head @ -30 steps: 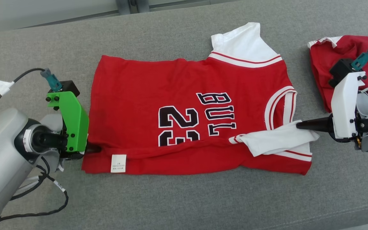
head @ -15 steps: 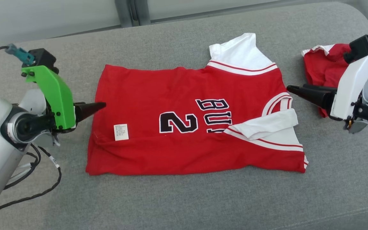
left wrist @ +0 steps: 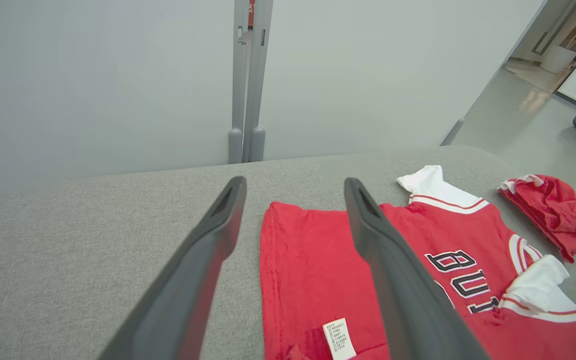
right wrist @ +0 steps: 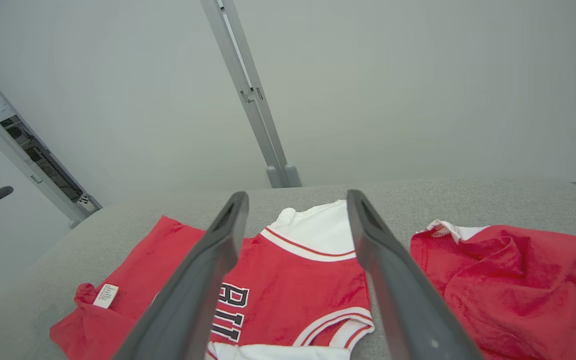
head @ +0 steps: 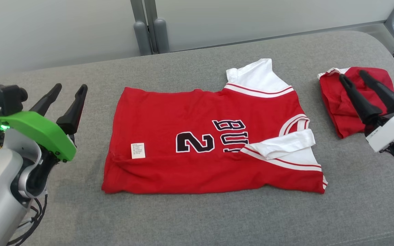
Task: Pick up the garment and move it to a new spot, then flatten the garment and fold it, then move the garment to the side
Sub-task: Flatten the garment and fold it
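Bare grey woven cushion [head: 197, 218] runs open along the near edge. Mid-cushion the jersey [head: 200, 150] lies folded and fairly flat, its hem wrinkled. The left gripper [head: 71, 87] and right gripper [head: 352, 74] flank it, both spread wide and empty. The right one overlaps a rumpled red cloth [head: 333, 106], perhaps hovering above it. Grey posts [head: 150, 30] stand behind.

Left gripper [head: 70, 89] fingers [head: 75, 108] spread wide, empty, right gripper [head: 353, 75] likewise spread, empty
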Controlling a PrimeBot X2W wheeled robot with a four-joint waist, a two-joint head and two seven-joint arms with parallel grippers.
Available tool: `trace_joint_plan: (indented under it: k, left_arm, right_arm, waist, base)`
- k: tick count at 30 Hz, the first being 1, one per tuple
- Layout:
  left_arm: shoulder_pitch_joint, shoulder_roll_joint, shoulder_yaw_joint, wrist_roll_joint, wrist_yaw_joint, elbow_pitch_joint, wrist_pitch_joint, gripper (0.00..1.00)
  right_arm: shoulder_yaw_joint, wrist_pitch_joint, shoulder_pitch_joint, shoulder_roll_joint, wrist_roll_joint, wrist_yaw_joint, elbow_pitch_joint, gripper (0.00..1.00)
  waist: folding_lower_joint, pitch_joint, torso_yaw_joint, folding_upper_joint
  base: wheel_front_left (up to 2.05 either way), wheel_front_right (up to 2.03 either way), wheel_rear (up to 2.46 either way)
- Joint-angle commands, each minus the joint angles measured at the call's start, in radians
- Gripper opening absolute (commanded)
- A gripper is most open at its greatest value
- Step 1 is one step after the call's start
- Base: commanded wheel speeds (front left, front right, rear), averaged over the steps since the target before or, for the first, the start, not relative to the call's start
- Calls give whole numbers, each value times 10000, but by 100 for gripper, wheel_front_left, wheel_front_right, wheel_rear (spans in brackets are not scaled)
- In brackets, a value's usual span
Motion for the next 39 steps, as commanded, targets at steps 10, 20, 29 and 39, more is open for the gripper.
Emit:
trace_joint_plan:
  k: [10, 20, 29, 39]
  left_arm:
    - [2340, -146, 1724, 1861, 1492, -1851, -2168, 100]
    - [5776, -1611, 4160, 3937, 1551, -2687, -2160, 100]
    - [5482, -1804, 3277, 3944, 951, -834, -1010, 100]
    - [4091, -2466, 2371, 3732, 71, 1568, 639, 100]
  right_arm:
    - [-5368, -272, 3674, 3117, -3916, -3, -676, 100]
    - [-6513, -126, 5614, 4784, -5747, -3, -563, 100]
    - [-6049, 1764, 5109, 4896, -6084, -3, 1005, 100]
    - [-5703, 3603, 4541, 5395, -5891, -5, 2014, 100]
  waist:
    - [0, 127, 106, 0]
    - [0, 117, 10, 0]
    - [0, 378, -47, 0]
    - [0, 644, -68, 0]
  base:
    - [0, 0, 0]
    - [0, 0, 0]
    - [0, 0, 0]
    - [0, 0, 0]
